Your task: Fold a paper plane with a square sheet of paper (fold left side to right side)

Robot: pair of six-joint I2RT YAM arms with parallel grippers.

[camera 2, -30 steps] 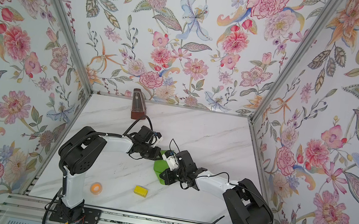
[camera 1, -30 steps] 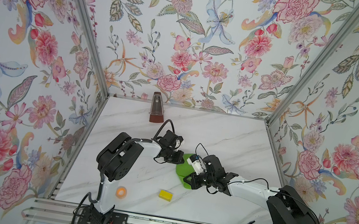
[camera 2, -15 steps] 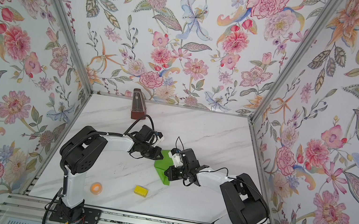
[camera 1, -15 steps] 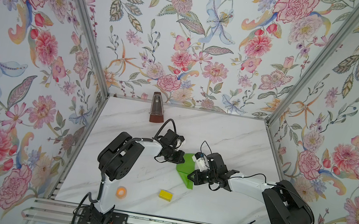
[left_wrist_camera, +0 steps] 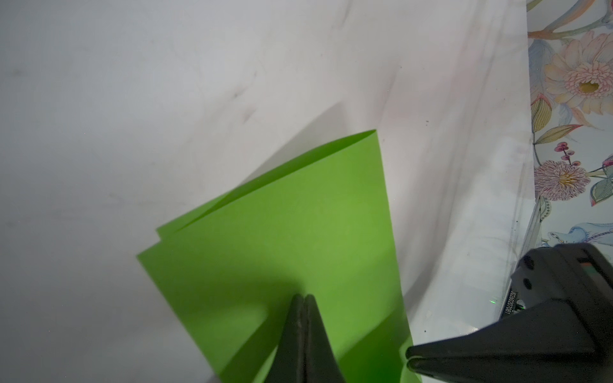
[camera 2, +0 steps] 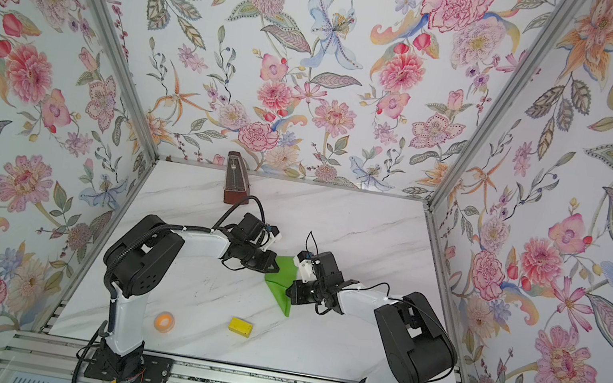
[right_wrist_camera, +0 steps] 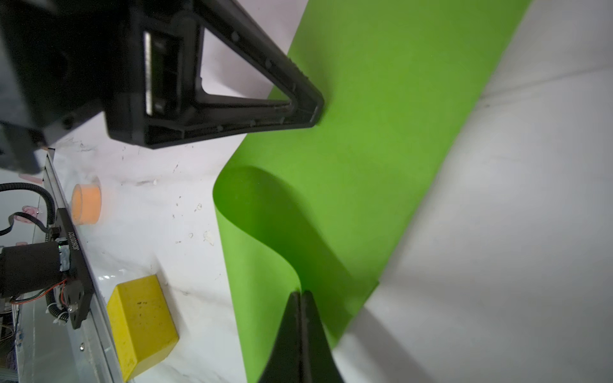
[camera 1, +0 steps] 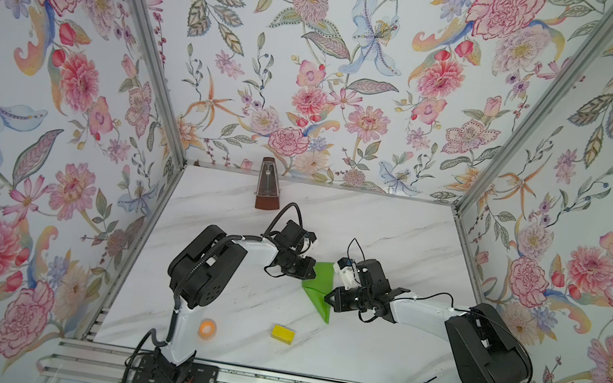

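I see my left gripper (left_wrist_camera: pixel 302 296) clenched on nothing, tip pressed onto the thin lime-green square sheet of paper (camera 1: pixel 317 283), my right gripper (right_wrist_camera: pixel 301 293) pinching its curled-up flap, sheet on the white marble tabletop (camera 1: pixel 394 232) between both grippers

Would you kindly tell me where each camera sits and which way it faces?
Top views: high in front, looking down on the table; both arms, left hand, right hand.
Left wrist: on the left arm, looking along its shut hand onto the green paper; right hand's tip.
Right wrist: on the right arm, along its hand pinching the green paper; left hand's tip.
All share the green paper.
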